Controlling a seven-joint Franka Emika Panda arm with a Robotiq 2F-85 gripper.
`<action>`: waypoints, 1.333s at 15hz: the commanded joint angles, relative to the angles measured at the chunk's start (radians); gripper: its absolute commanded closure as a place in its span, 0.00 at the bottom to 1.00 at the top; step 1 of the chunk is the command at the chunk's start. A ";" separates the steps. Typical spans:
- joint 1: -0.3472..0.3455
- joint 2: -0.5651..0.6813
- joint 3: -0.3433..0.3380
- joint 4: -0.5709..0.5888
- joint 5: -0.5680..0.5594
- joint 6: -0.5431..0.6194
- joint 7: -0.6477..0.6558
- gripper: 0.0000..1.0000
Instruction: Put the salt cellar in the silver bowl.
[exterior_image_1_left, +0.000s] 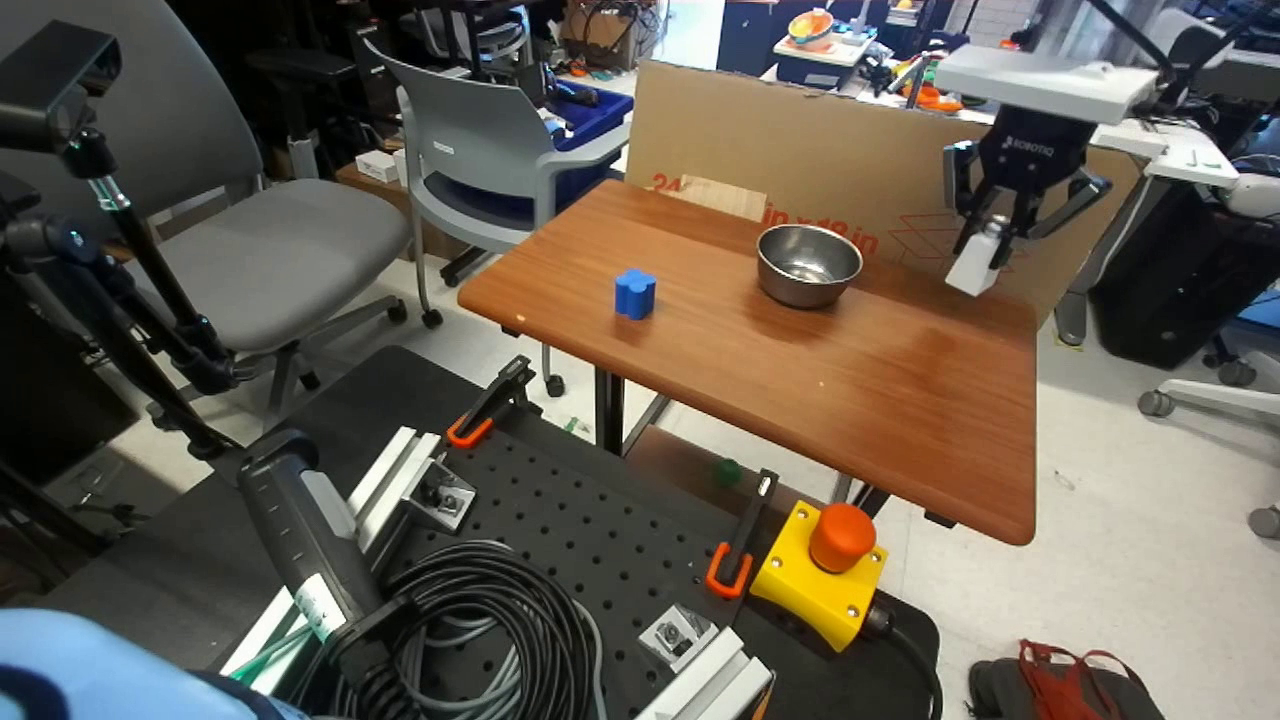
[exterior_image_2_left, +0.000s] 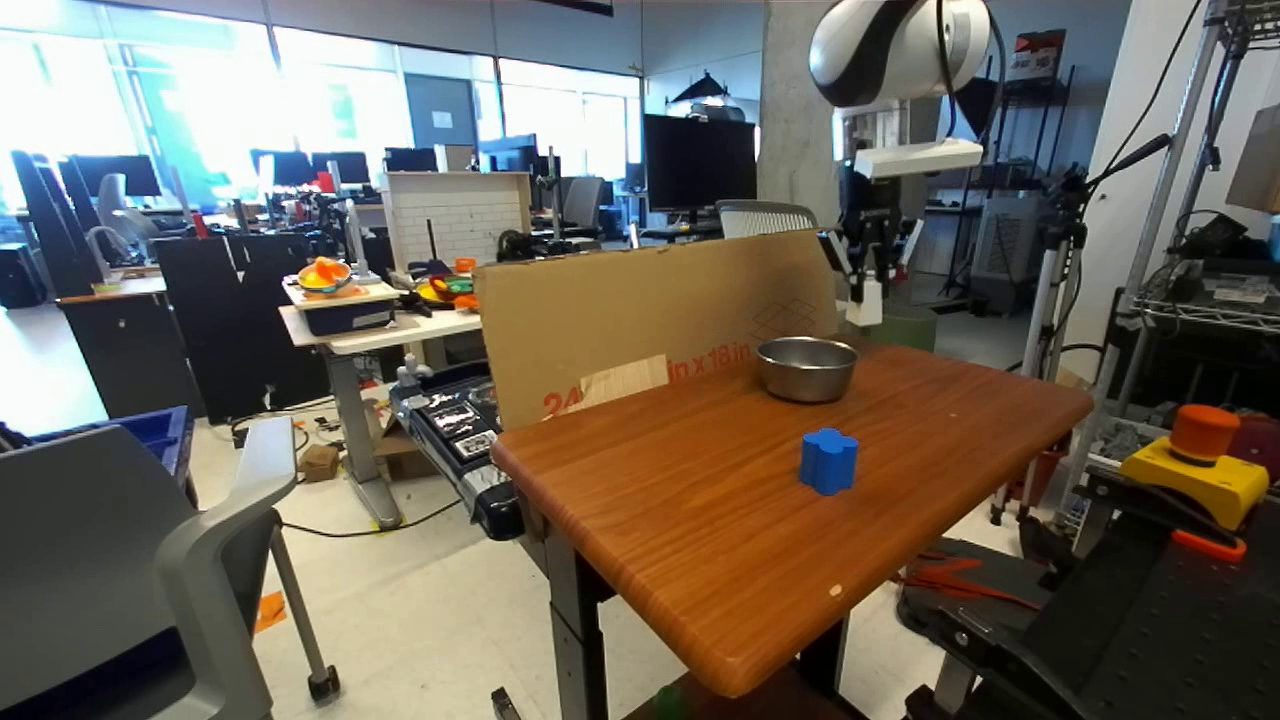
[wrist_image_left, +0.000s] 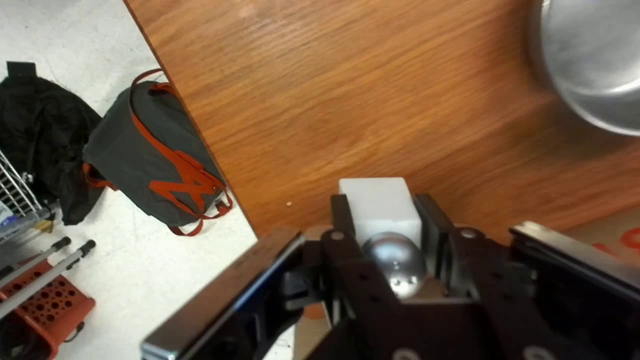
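The gripper (exterior_image_1_left: 982, 246), upper right in both exterior views, has its two fingers (wrist_image_left: 434, 215) pinching the salt cellar (wrist_image_left: 382, 205), one pressed to each side! White end down, metal top up between the fingers, and it's held clear of the table (exterior_image_1_left: 900, 400). In the wrist view, there it is below centre, the white body poking out just past the fingertips.

Across to the silver bowl (exterior_image_2_left: 808, 383): upright on the table, left of the cellar and well apart from it in both exterior views, and cut by the right edge at the upper right of the wrist view. Further out, a blue block (exterior_image_1_left: 635, 295) stands left of the bowl in this exterior view, the cardboard panel (exterior_image_1_left: 800, 150) rising behind. Far left of the wrist view, a grey backpack (wrist_image_left: 145, 150) with red straps!
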 joint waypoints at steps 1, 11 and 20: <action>0.024 -0.213 0.063 -0.200 0.007 0.015 -0.093 0.90; 0.073 -0.288 0.138 -0.318 0.025 -0.040 -0.143 0.90; 0.102 -0.180 0.120 -0.285 -0.025 0.005 -0.079 0.90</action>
